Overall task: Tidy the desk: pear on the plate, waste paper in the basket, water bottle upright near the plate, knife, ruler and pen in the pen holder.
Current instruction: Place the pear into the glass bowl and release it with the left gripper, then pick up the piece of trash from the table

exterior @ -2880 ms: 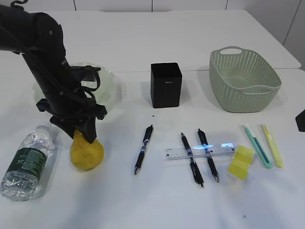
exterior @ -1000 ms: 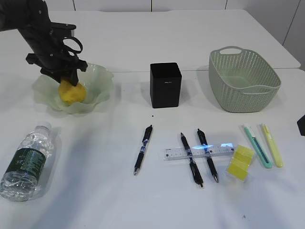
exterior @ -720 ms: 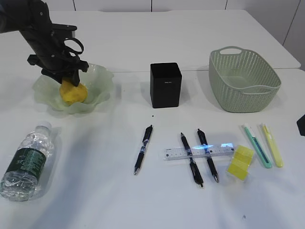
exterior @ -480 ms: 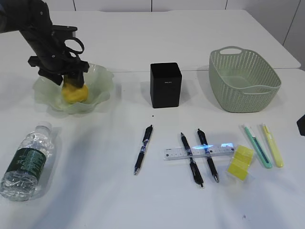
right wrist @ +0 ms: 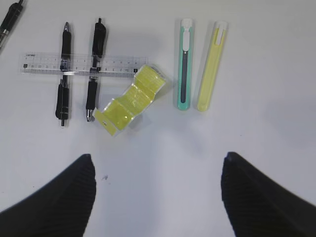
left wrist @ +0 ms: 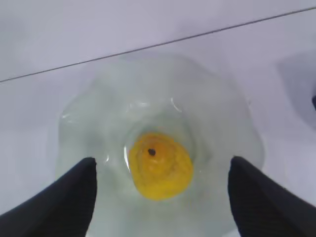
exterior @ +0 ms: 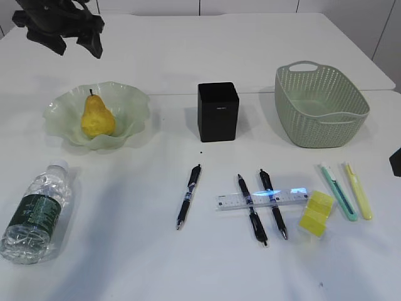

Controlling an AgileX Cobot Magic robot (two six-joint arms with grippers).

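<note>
The yellow pear (exterior: pixel 97 118) stands stem up in the ruffled green plate (exterior: pixel 135 103). My left gripper (exterior: pixel 78 47) hangs open high above it, holding nothing. In the left wrist view the pear (left wrist: pixel 165 173) lies far below, between the spread fingers of the gripper (left wrist: pixel 162 160). The water bottle (exterior: pixel 37 213) lies on its side at the front left. A ruler (right wrist: pixel 49 64) lies across two pens (right wrist: pixel 94 74), beside the yellow waste paper (right wrist: pixel 129 101) and a teal knife (right wrist: pixel 184 64). My right gripper (right wrist: pixel 157 163) is open above bare desk near them. Further back stand the black pen holder (exterior: pixel 218 111) and the basket (exterior: pixel 321 103).
A third pen (exterior: pixel 188 196) lies alone left of the ruler. A yellow knife (exterior: pixel 358 191) lies beside the teal one. A dark part of the right arm (exterior: pixel 396 160) shows at the right edge of the desk.
My left gripper has opened, let go of the pear in the plate and risen well above it. The pear stays standing in the plate. Nothing else has moved.
</note>
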